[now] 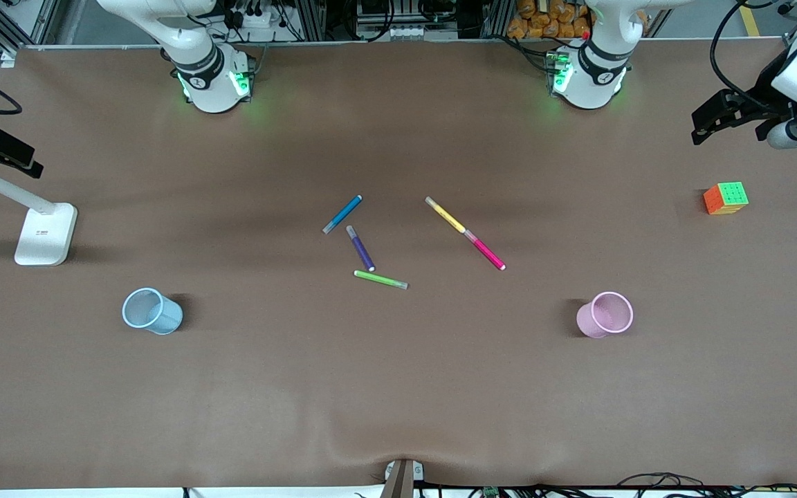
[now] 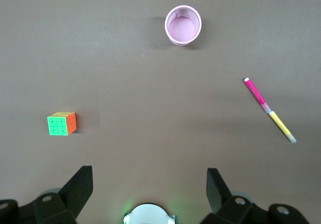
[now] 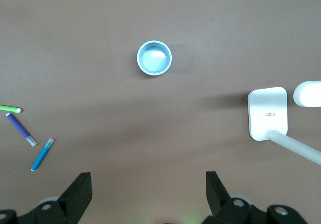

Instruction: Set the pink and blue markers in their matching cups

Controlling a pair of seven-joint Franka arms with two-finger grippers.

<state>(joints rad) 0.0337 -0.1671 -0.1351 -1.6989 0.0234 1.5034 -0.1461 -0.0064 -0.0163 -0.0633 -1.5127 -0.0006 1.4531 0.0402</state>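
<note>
Both grippers wide, empty: left gripper (image 2: pixel 149 186) over table near cube (image 1: pixel 726 198); right gripper (image 3: pixel 149 186) over table near lamp (image 1: pixel 42 235).

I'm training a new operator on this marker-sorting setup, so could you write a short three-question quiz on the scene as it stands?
1. True or false: the pink marker lies end to end with the yellow marker.
2. Which cup stands toward the left arm's end of the table? A) the blue cup B) the pink cup
3. Fill in: the left hand and the right hand are both ____ and hold nothing.

Key: 1 true; 2 B; 3 open. The blue marker also lies loose on the table, beside the purple marker, so no marker is in a cup yet.
</note>
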